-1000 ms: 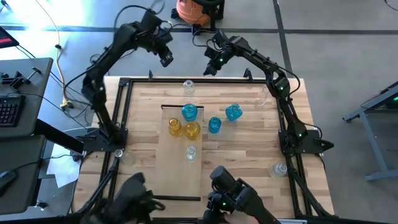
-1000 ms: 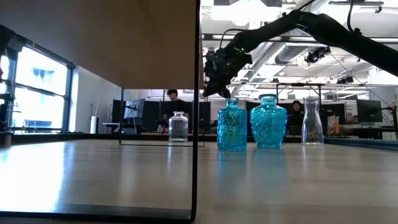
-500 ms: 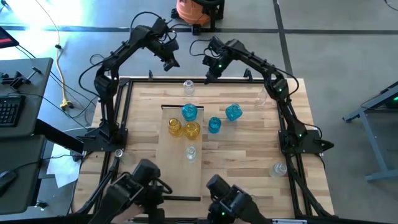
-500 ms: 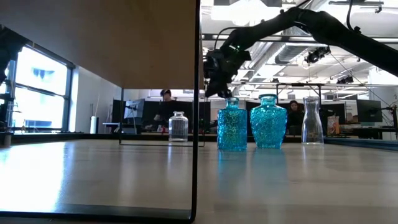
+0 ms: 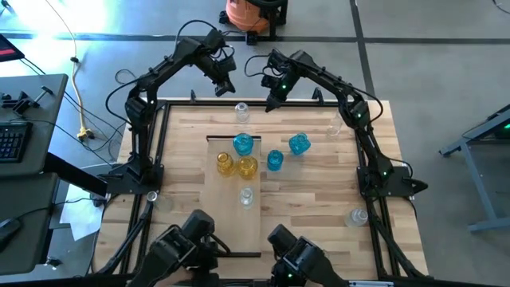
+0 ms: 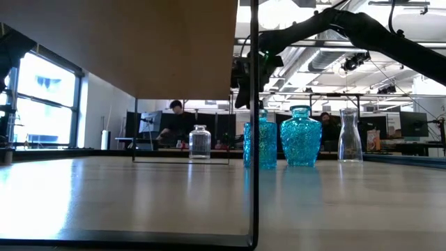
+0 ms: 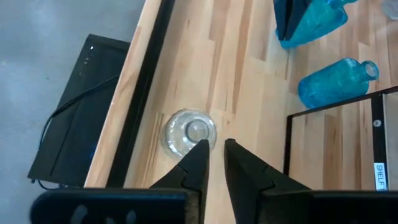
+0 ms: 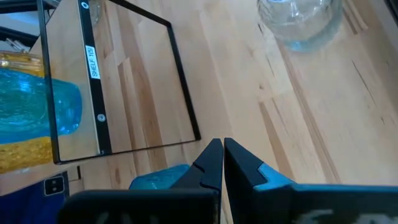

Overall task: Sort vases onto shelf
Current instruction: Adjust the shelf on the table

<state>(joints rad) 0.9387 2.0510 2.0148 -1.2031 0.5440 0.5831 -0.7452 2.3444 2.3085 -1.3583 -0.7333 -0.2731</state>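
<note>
A clear vase (image 5: 241,112) stands on its base near the table's far edge. My left gripper (image 5: 226,81) hovers above and behind it, slanting down. In the left wrist view its fingertips (image 7: 214,152) stand slightly apart just short of the clear vase (image 7: 189,132). My right gripper (image 5: 271,99) is shut and hangs over the far edge to the vase's right, holding nothing (image 8: 219,148). The shelf (image 5: 233,219) carries a blue vase (image 5: 242,144), two yellow vases (image 5: 225,163) (image 5: 246,167) and a clear one (image 5: 246,196).
Two blue vases (image 5: 274,159) (image 5: 299,144) stand on the tabletop right of the shelf. A tall clear vase (image 5: 335,126) is at the far right and another clear one (image 5: 358,215) at the near right. A dark frame (image 5: 159,108) rims the table. People sit in the room behind.
My left gripper has come down and moved toward the table's right, closing in on the clear vase at the far edge, and has tipped further downward. My right gripper has tipped a little and edged toward the table.
</note>
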